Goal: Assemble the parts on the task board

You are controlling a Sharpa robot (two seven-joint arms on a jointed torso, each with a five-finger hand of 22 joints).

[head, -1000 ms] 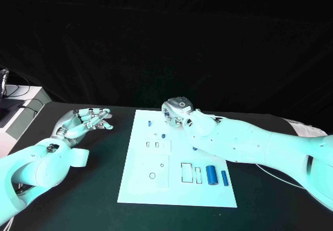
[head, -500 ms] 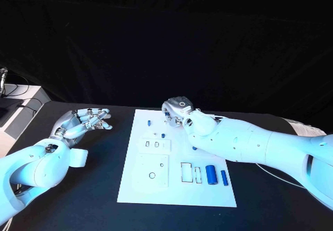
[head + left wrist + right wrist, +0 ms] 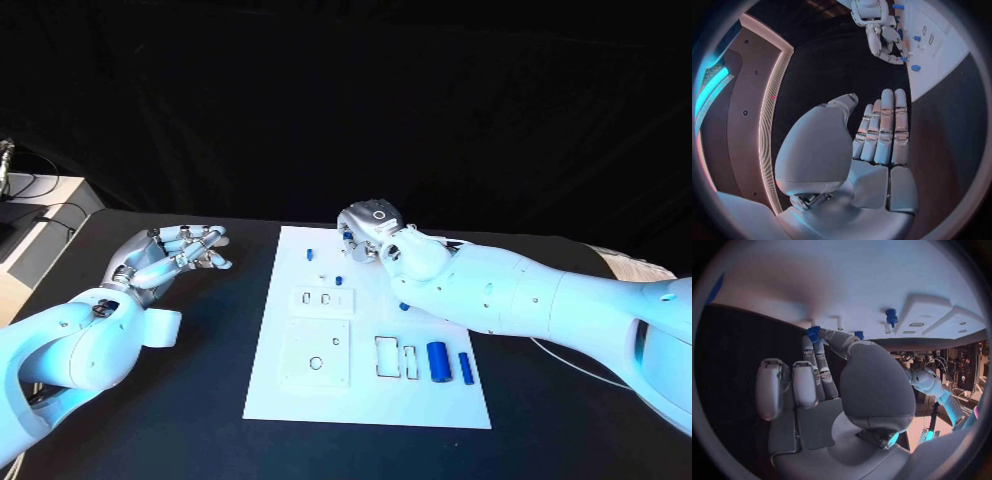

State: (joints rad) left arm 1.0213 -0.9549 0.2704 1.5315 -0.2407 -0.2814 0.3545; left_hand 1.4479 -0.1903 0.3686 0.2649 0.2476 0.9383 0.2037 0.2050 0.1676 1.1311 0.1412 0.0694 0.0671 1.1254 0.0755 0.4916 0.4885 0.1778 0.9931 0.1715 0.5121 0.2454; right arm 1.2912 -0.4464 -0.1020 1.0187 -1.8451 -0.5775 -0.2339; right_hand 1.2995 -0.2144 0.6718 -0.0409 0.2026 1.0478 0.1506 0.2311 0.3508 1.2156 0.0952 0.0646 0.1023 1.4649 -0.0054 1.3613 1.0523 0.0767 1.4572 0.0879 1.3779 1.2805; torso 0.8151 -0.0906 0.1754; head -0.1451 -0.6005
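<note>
Nearest on the task board (image 3: pixel 289 395), toward its right side, two blue cylinders lie side by side: a thick cylinder (image 3: pixel 438 362) and a thin cylinder (image 3: pixel 466 368), both with their long axes running near to far, just right of an empty rectangular slot (image 3: pixel 388 358). Farther up the board a small blue peg (image 3: pixel 338 279) stands by two raised blocks, and another blue piece (image 3: pixel 313 255) sits near the far edge.

The right hand (image 3: pixel 372 235) is over the board's far end. In the right wrist view its fingertips (image 3: pixel 815 340) pinch a small blue part (image 3: pixel 813 332), though whether it is lifted clear of the board is hard to tell. The standing peg lies just near and left of this hand, so the right arm is the closer one for the next placement.

The left hand (image 3: pixel 173 255) hovers off the board, above the black table (image 3: pixel 173 420) to the left, fingers extended and holding nothing.
</note>
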